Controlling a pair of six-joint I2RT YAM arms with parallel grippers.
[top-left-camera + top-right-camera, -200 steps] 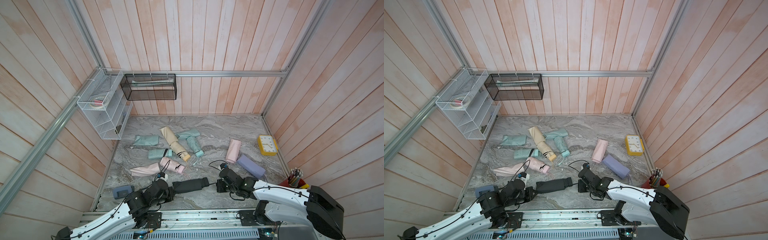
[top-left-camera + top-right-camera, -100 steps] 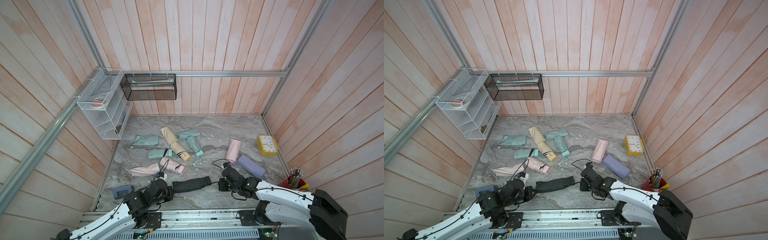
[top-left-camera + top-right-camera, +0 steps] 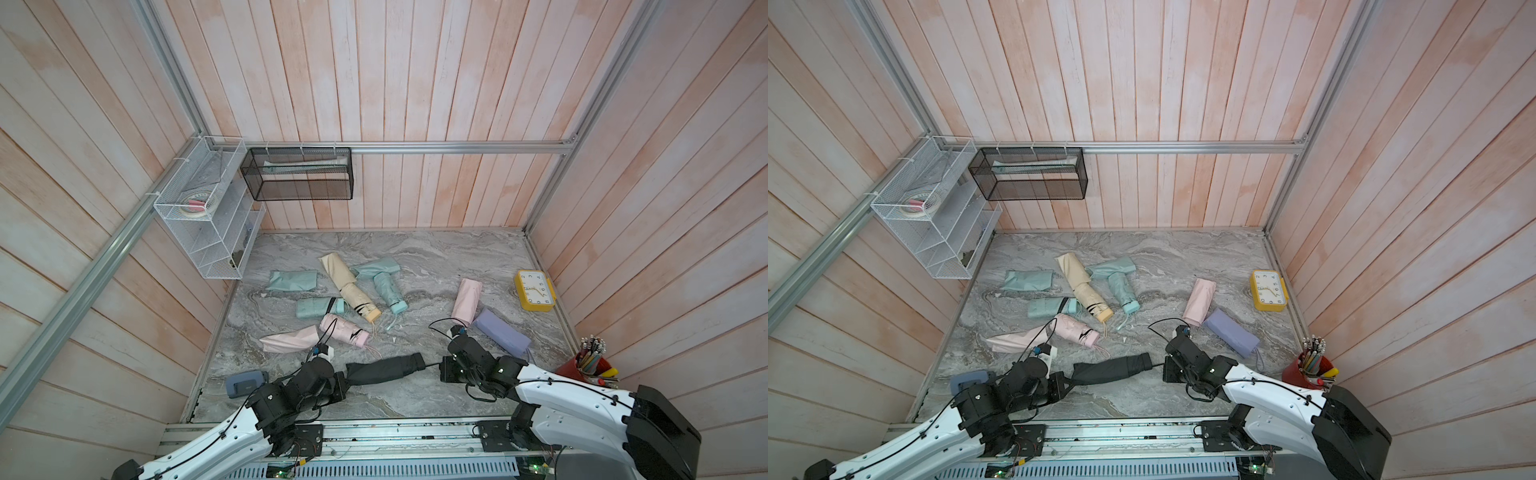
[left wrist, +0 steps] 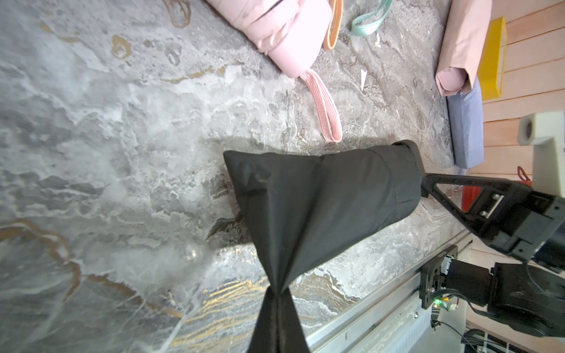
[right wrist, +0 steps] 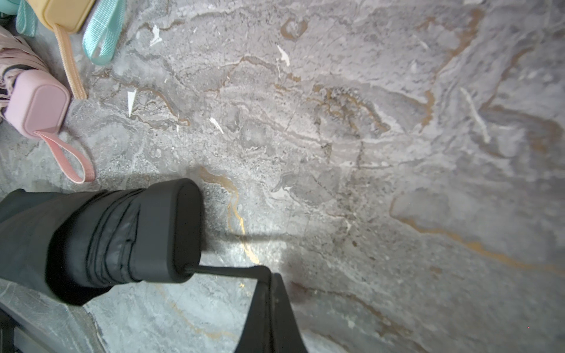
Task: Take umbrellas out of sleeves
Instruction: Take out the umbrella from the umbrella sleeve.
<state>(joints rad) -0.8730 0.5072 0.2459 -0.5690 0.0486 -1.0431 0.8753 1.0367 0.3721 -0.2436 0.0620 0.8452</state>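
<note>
Here, limp sleeve [image 4: 321, 198] (smooth), pleated umbrella [image 5: 122, 238].

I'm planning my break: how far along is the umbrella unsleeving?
Done, at least: the pink umbrella lies free beside its limp pink sleeve. In hand: the left gripper pinches the black sleeve at its closed end, the right gripper holds the wrist cord of the black umbrella; its handle and part of its pleated canopy show. Left: the sleeved pink umbrella and sleeved lavender umbrella near the yellow clock.

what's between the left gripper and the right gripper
The black sleeve, black umbrella handle poking out, its cord taut to the right gripper; the left gripper pinches the sleeve's other end. Both top views show it.
</note>
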